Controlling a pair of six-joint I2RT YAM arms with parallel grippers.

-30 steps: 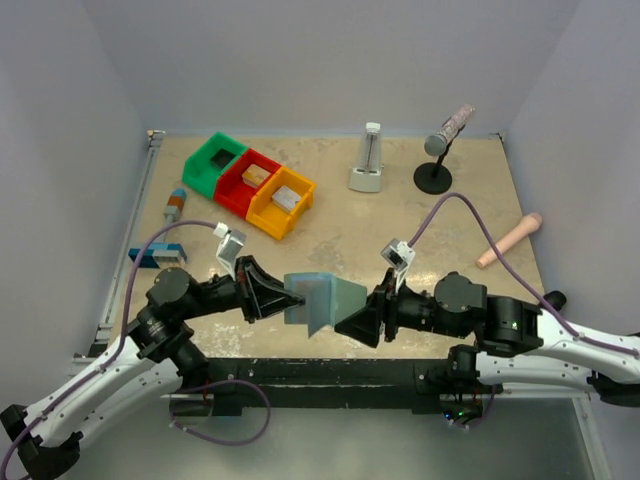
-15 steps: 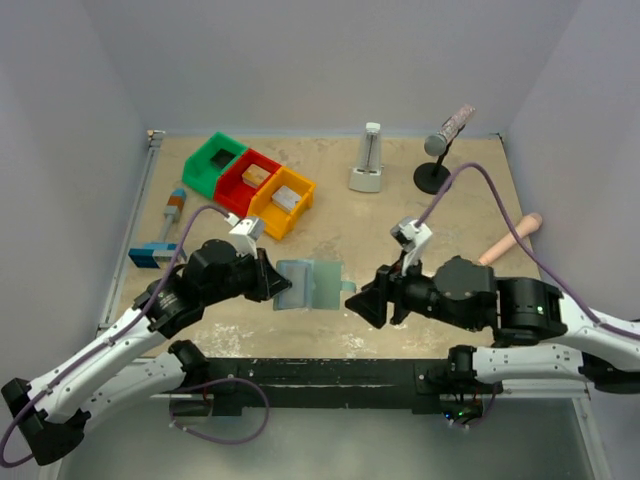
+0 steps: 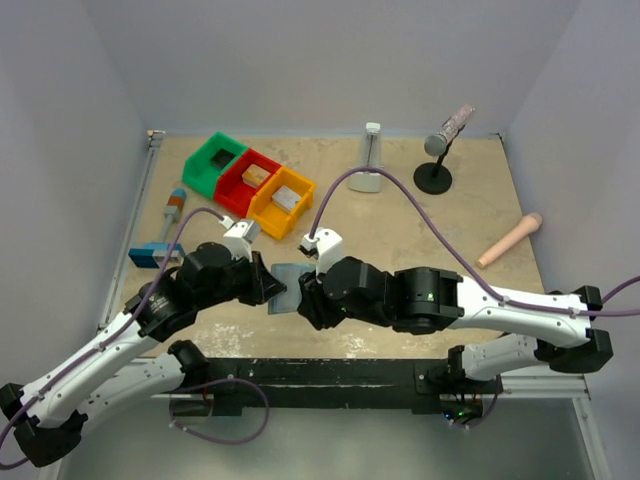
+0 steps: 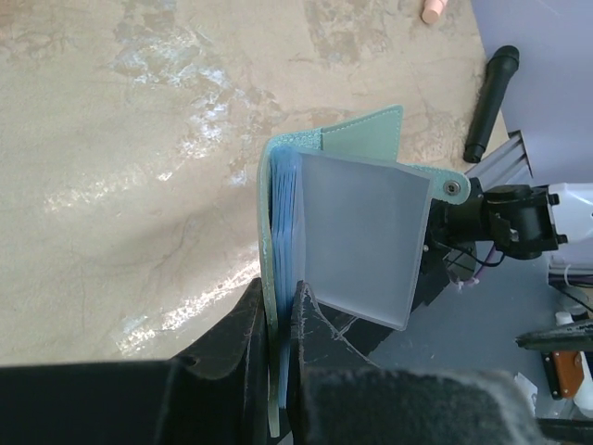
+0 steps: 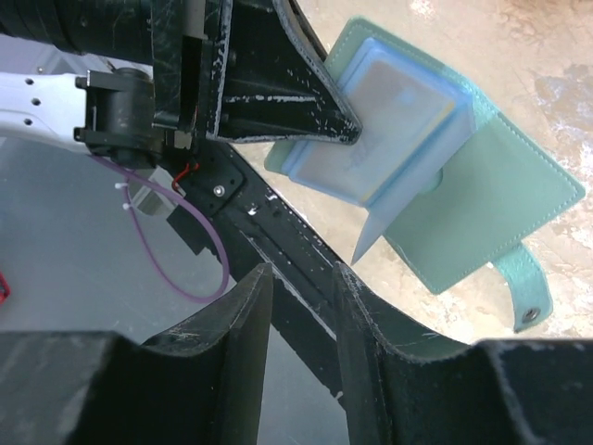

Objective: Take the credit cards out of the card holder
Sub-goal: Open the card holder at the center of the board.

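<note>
Top view: the holder (image 3: 288,272) is a bit left of the middle, close to the near edge of the tabletop (image 3: 420,230). It's pinched from the left by the left hand (image 3: 268,287). The right hand (image 3: 304,297) is crammed in just beside it on the right. Can't tell from up here if it's touching.

Left wrist: the fingers (image 4: 252,320) are clamped tight on a teal cover panel plus the blue sleeve stack, so the holder sticks straight out of the hand, on edge and open. One frosted sleeve (image 4: 361,236) fans off to the right, with the snap tab (image 4: 451,186) beyond it.

Right wrist: the right hand's jaws are a little way apart with nothing between them. The holder is up and right of the fingertips, clear of them, spread open with the sleeves facing the camera. The left hand's black fingers grip its upper left edge. Can't make out any cards in the sleeves.
</note>
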